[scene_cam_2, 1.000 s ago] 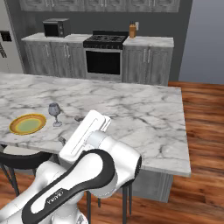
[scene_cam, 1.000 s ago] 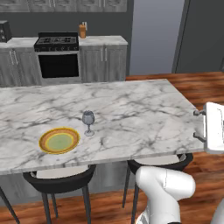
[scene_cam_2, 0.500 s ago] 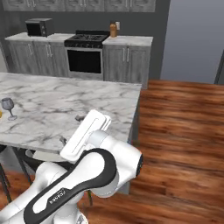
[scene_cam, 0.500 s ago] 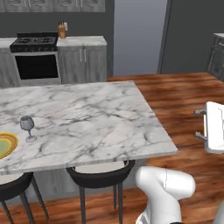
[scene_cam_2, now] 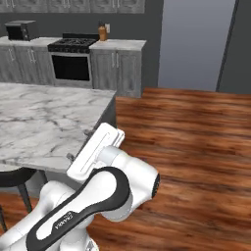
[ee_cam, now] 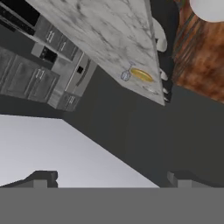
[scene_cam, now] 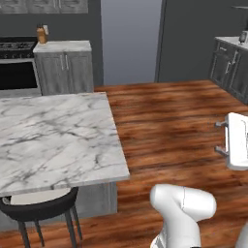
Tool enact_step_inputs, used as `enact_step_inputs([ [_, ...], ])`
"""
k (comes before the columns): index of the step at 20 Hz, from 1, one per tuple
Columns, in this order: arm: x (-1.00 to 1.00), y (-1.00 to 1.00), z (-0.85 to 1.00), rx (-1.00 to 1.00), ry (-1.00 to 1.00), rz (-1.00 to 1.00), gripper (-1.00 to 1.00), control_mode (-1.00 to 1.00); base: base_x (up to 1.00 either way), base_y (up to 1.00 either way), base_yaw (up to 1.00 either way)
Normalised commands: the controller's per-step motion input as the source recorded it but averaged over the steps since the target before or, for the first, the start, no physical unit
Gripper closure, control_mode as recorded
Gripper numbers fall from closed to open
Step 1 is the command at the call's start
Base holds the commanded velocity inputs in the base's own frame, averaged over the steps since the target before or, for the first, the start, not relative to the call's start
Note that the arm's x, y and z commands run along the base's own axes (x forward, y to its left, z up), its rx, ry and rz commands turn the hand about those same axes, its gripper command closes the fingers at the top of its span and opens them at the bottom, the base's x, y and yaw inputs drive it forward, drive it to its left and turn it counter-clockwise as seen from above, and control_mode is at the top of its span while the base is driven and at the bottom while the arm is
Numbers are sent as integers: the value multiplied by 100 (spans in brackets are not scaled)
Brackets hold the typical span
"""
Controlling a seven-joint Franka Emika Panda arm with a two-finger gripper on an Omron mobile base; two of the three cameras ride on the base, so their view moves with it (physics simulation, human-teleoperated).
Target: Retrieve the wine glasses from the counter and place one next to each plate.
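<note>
Base has swung right: island [scene_cam: 58, 140] now at left, far worktop [scene_cam: 232, 42] w/ 2nd wine glass [scene_cam: 241, 37] coming into view; hand [ee_cam: 109, 177] wide open, empty

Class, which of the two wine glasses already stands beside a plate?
The wine glass on the island, right beside the yellow plate. The other glass stands on the far counter with no plate near it.
</note>
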Motion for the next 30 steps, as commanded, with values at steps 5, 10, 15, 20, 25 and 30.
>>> enact_step_inputs([
  [5,0,0,0,0,0,0,-100,100,55,-100,-19],
  [10,0,0,0,0,0,0,-100,100,56,-93,-23],
  [15,0,0,0,0,0,0,-100,100,78,-67,-35],
  [20,0,0,0,0,0,0,-100,100,97,-33,-50],
  [25,0,0,0,0,0,0,-100,100,100,-1,-48],
  [30,0,0,0,0,0,0,-100,100,100,0,-25],
])
